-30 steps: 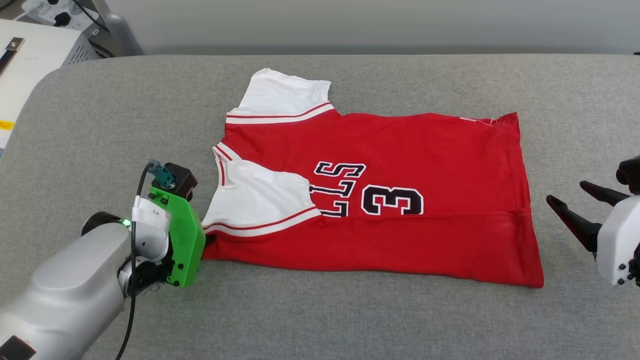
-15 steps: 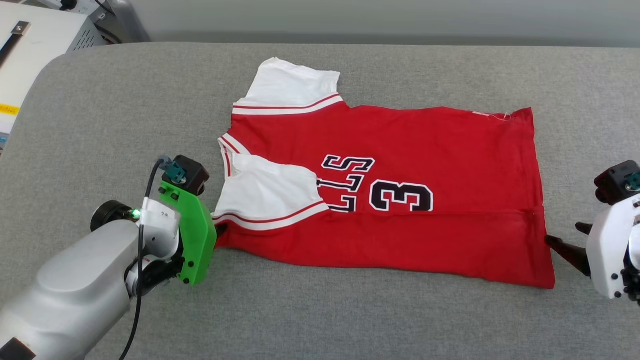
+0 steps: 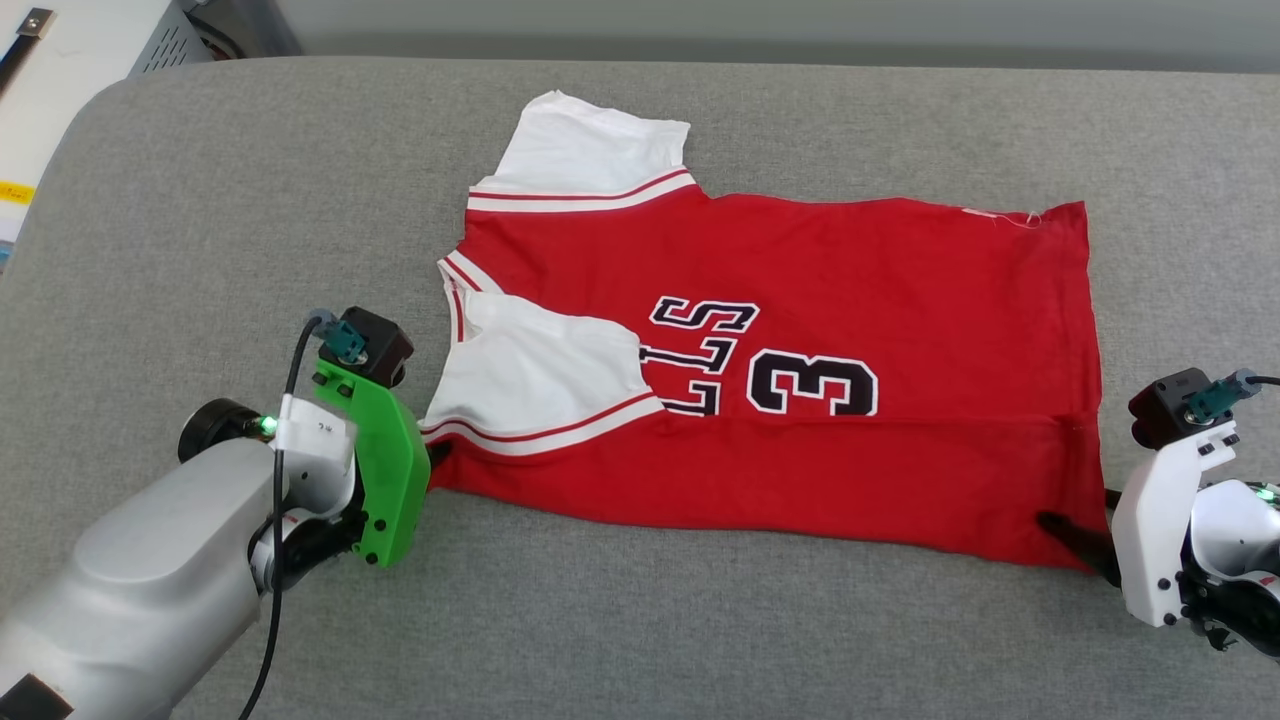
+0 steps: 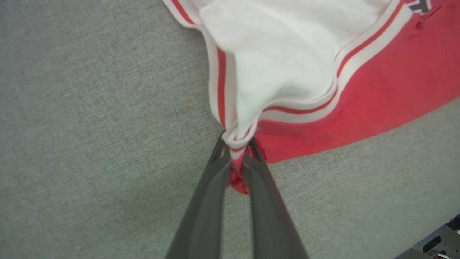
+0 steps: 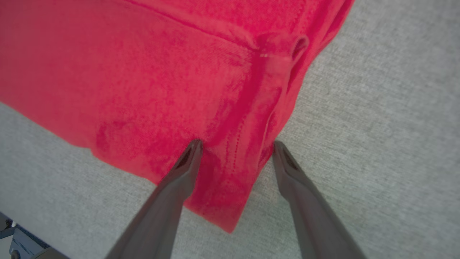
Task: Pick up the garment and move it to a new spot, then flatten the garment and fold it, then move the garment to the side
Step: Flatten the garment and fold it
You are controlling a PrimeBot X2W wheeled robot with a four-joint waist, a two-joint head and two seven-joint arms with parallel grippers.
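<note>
Lighting bright, even, diffuse. Shadows faint, thin under hem of red white-sleeved jersey shirt (image 3: 850,260). Head view sharp. Wrist views soft; dark fingers (image 4: 205,208) blurred near lens.

Shirt (image 3: 800,400) lies flat in mid of pad (image 3: 200,200), collar end to L, hem to R. One sleeve at far side; other lies on the front, near side. Near edge prob. folded over the front. L gripper (image 4: 235,144) at near-L corner, sleeve corner pinched betw. fingers. R gripper (image 5: 235,145) at near-R hem corner, one finger over fabric, other just beside the edge. Box (image 3: 70,50) beyond pad, far L.
</note>
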